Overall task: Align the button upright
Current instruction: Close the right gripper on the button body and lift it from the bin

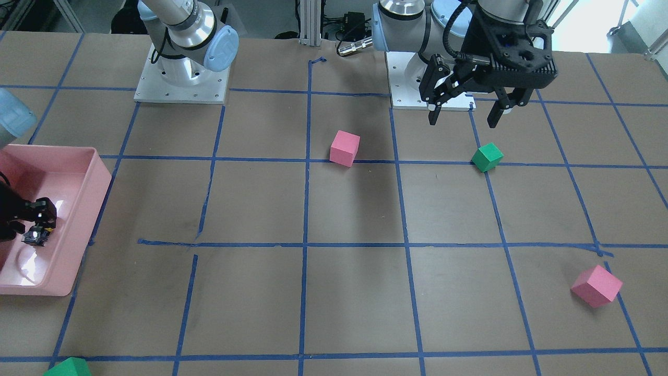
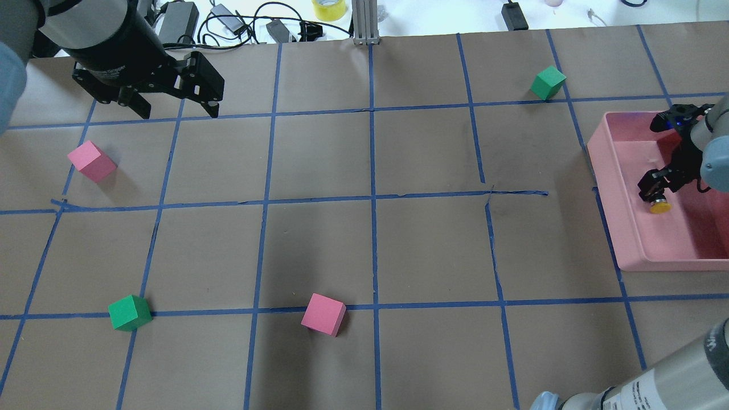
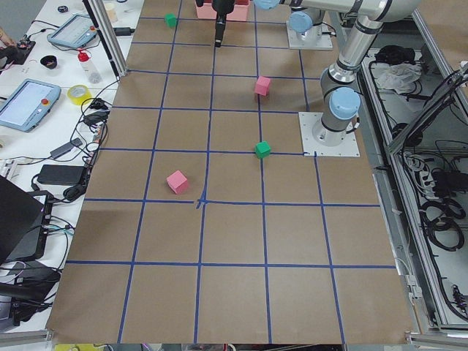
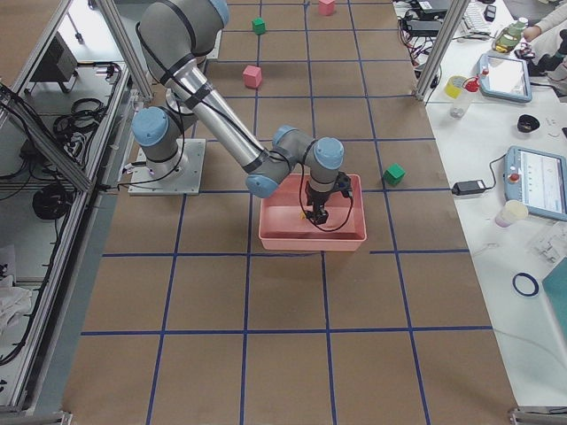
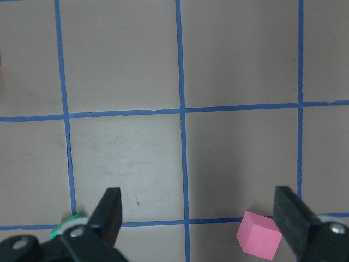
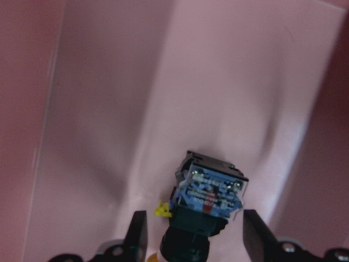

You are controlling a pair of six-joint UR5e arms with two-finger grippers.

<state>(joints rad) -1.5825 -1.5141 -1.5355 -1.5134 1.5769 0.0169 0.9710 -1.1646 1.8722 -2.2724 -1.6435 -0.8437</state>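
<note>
The button (image 6: 210, 202) lies in the pink tray (image 2: 626, 228). Its yellow cap (image 2: 660, 208) shows from above, and its silver-white base block faces up toward the wrist camera. My right gripper (image 6: 195, 234) is low in the tray and straddles the button. Its fingers are partly apart, with a gap between the left finger and the black body, so it looks open. In the front-facing view the button (image 1: 35, 237) sits just below the fingertips. My left gripper (image 2: 173, 108) hangs open and empty above the table's far left, away from the tray.
Two pink cubes (image 2: 91, 161) (image 2: 323, 314) and two green cubes (image 2: 130, 312) (image 2: 548, 82) lie scattered on the brown, blue-taped table. Cables and a yellow tape roll (image 2: 329, 8) lie beyond the far edge. The tray's walls close in around my right gripper.
</note>
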